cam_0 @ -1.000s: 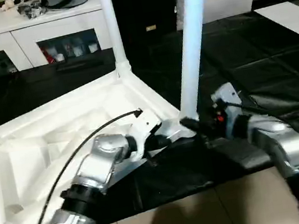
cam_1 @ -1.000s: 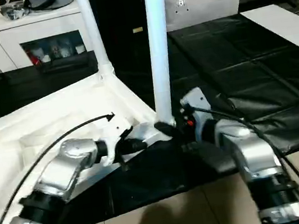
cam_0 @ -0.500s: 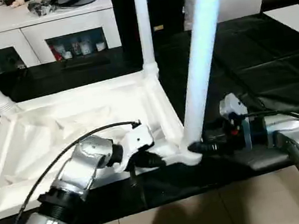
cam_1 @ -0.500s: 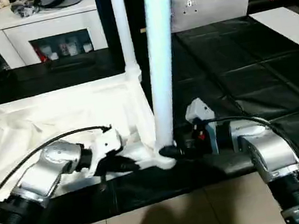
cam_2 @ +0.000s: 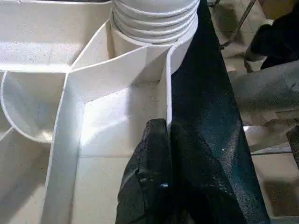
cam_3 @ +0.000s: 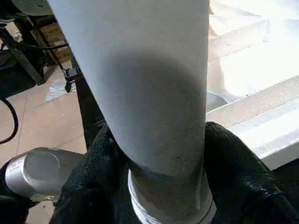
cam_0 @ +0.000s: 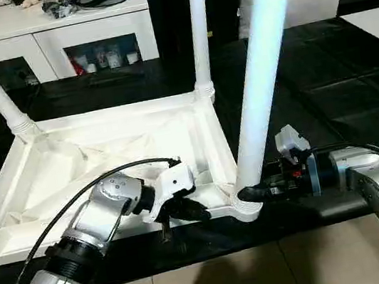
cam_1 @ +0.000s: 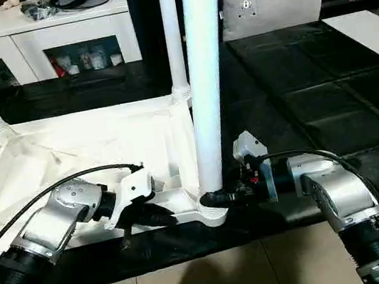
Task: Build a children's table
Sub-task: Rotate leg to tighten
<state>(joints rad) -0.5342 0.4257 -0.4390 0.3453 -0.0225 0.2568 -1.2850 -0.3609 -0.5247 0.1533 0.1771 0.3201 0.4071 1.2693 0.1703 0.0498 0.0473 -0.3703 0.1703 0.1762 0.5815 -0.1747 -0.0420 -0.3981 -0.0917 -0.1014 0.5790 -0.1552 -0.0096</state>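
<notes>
A white cabinet (cam_0: 51, 41) with glass doors stands at the back, clutter on its top; a black mat (cam_0: 340, 89) covers the table top; beige floor tiles (cam_0: 268, 273) lie nearest; a pale cushion (cam_1: 272, 3) leans behind.

Both forearms are rounded silver metal shells that run into black ribbed collars and ringed silver cuffs toward the elbow. A thin black cable (cam_0: 76, 199) arcs over the left forearm to a white wrist block behind the black left hand (cam_0: 195, 212). The right wrist carries a similar white block with a small red mark, just behind the black right hand (cam_0: 250, 194).
</notes>
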